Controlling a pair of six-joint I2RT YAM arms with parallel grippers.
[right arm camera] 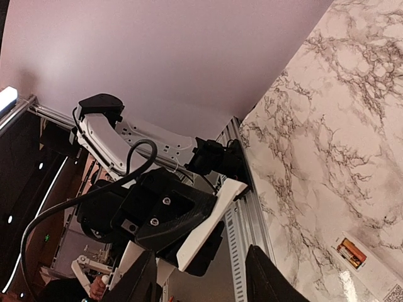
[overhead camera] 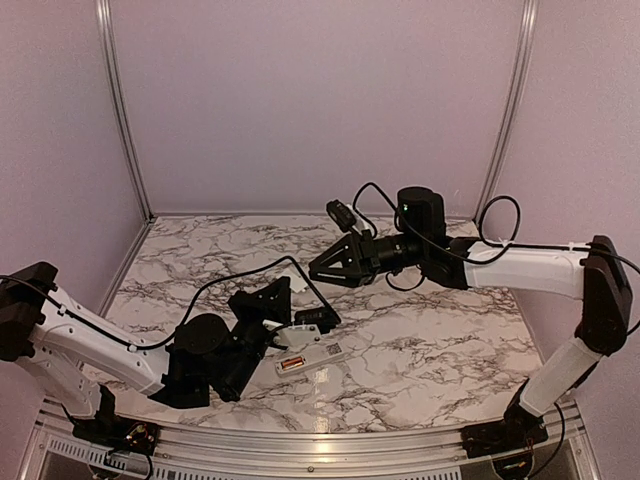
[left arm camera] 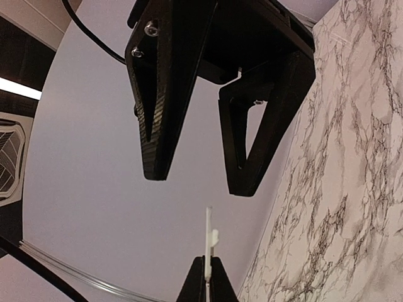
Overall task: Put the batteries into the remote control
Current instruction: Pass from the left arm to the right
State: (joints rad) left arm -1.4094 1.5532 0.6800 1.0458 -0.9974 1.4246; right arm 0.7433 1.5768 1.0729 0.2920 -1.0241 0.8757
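Note:
The white remote control (overhead camera: 322, 355) lies on the marble table with its battery bay facing up. A reddish-orange battery (overhead camera: 291, 364) sits in that bay, and it also shows in the right wrist view as battery (right arm camera: 351, 251) inside the remote control (right arm camera: 378, 274). My left gripper (overhead camera: 298, 328) hovers high above the remote, shut on a thin white cover plate (left arm camera: 208, 242), which is held edge-up. My right gripper (overhead camera: 320, 272) hangs above and behind it, open and holding nothing. From the right wrist view the cover plate (right arm camera: 211, 223) shows broadside beyond my right gripper's fingers (right arm camera: 201, 261).
A black cable (overhead camera: 215, 285) loops through the air above the left arm. Aluminium rails (overhead camera: 290, 440) edge the table at the front and sides. Lilac walls close in the back and sides.

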